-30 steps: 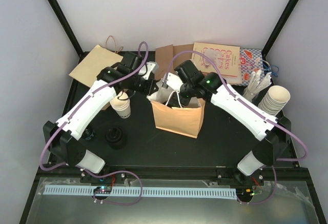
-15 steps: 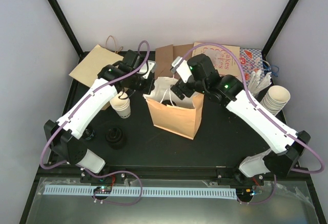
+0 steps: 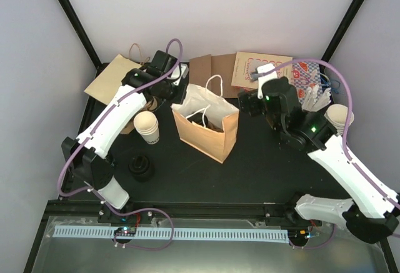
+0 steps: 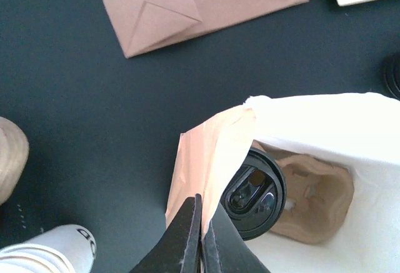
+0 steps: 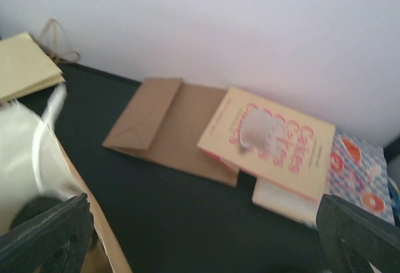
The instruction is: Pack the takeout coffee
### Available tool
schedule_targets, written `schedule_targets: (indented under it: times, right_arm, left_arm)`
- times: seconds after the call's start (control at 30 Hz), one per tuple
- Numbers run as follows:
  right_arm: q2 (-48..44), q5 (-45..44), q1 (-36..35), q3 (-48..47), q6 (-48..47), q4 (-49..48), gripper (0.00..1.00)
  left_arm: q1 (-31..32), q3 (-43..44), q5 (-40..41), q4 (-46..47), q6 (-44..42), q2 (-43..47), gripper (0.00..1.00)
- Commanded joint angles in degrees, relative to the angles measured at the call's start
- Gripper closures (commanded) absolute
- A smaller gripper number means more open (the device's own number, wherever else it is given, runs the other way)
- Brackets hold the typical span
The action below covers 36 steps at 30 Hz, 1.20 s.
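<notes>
Bag (image 3: 209,129) stands upright mid-table, mouth open. Left gripper (image 4: 200,203) is clenched on the bag's left rim, with the paper edge pinched between its fingers. Likely reason: it keeps the mouth spread and stops the light bag tipping or folding shut.

Coffee (image 4: 253,192) is inside the bag. Its black lid faces up and it sits in one pocket of the tray (image 4: 315,204), right against the pinched wall. The tray is probably there to keep the cup upright. The pocket beside it looks vacant.

Right gripper (image 3: 247,105) is released and holds nothing. Its fingers are spread wide at the edges of its own view. It hangs just right of the bag, off the rim and not touching.

A stack of open cups (image 3: 148,127) stands on the table left of the bag. A loose lid (image 3: 140,167) lies nearer the arm bases, apart from that stack. They could be for a second coffee in the vacant pocket, but I can't tell.

Judgement: this coffee is packed, and the job is near done unless a second coffee counts. Risk: letting go of the rim with a tug could tilt the bag, so the release should be gentle.
</notes>
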<state>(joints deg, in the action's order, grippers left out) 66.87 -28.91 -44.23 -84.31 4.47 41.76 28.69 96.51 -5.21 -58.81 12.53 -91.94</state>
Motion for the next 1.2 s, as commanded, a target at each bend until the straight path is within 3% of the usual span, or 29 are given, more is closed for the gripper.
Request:
schedule_targets:
  times: [0.0,0.27,0.33,0.37,0.47,0.5,0.63,0.87,1.03,1.17]
  right_arm:
    - [-6.1,-6.1,0.1,7.0,9.9,3.4,0.0]
    - [-13.0,-3.6,0.1,14.9,17.9,6.4,0.0]
    - [-13.8,-2.8,0.1,16.3,19.0,6.8,0.0]
    - [-14.3,-2.6,0.0,17.0,19.5,6.9,0.0]
    - [-16.1,-1.6,0.1,19.2,20.4,6.7,0.0]
    - [-16.7,-1.3,0.0,19.8,20.7,6.7,0.0]
    - [-19.2,-1.2,0.0,22.1,21.8,7.3,0.0]
    - [-22.6,0.3,0.0,23.0,23.0,10.4,0.0]
    - [-19.1,-5.5,0.0,20.7,34.7,22.9,0.0]
    - [-13.8,-4.1,0.1,15.9,38.6,30.8,0.0]
  left_arm:
    - [-3.2,5.9,3.5,-1.0,-1.0,-3.3,0.99]
    - [-10.4,14.9,3.0,-0.3,-1.9,-11.3,0.98]
    - [-11.6,18.1,2.1,-1.7,-1.7,-13.5,0.93]
    - [-12.1,19.5,1.6,-2.7,-1.4,-14.3,0.85]
    - [-12.3,20.9,-0.4,-4.4,-0.9,-13.7,0.43]
    - [-12.3,20.4,-1.2,-4.5,-0.7,-12.4,0.34]
    - [-12.3,17.5,-2.1,-5.6,-0.6,-4.9,0.19]
    - [-12.3,-0.2,-4.4,-2.6,-0.3,15.5,0.11]
    - [-12.0,-21.5,-10.5,4.1,3.2,32.4,0.08]
    - [-11.9,-36.5,-18.0,12.5,6.5,44.4,0.08]
